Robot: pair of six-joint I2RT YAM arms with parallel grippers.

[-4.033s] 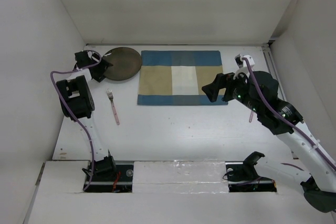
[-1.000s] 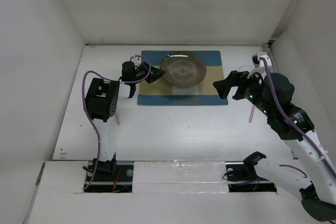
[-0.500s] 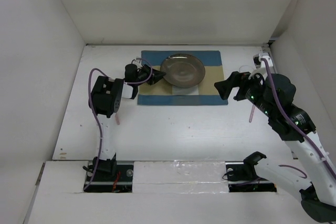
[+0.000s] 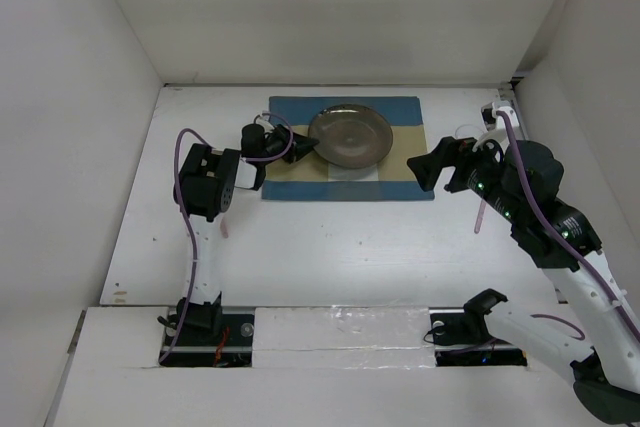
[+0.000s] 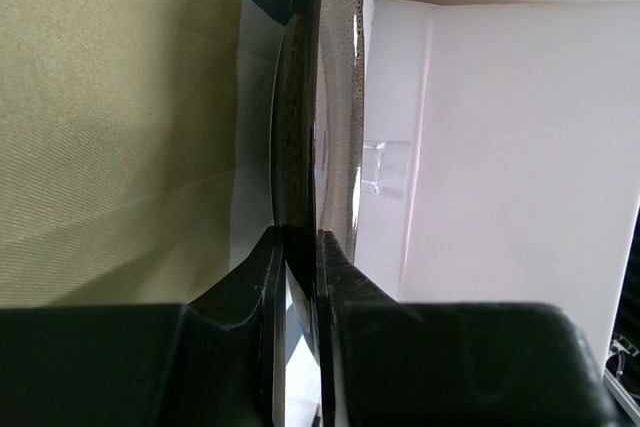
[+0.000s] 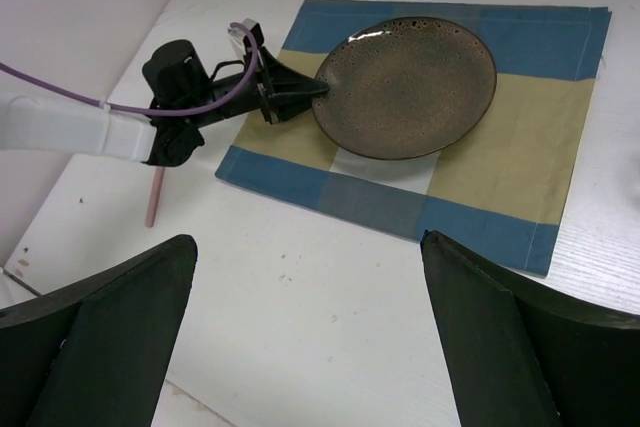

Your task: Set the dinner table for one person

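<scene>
Dinner table (image 4: 330,247) is lying white and wide beneath the 2 arms. A checked blue-and-beige placemat (image 4: 405,117) is lying on its far half, and a brown speckled plate (image 4: 350,134) is sitting over the far middle of the mat. The left gripper (image 4: 304,145) is pinching the plate's left rim, fingers clamped on either face. Whether the plate is resting on the cloth cannot be told. The right gripper (image 4: 428,173) is hovering just off the mat's right edge, fingers spread wide apart, holding nothing. A pink handle (image 6: 155,197) is lying on the table left of the mat.
</scene>
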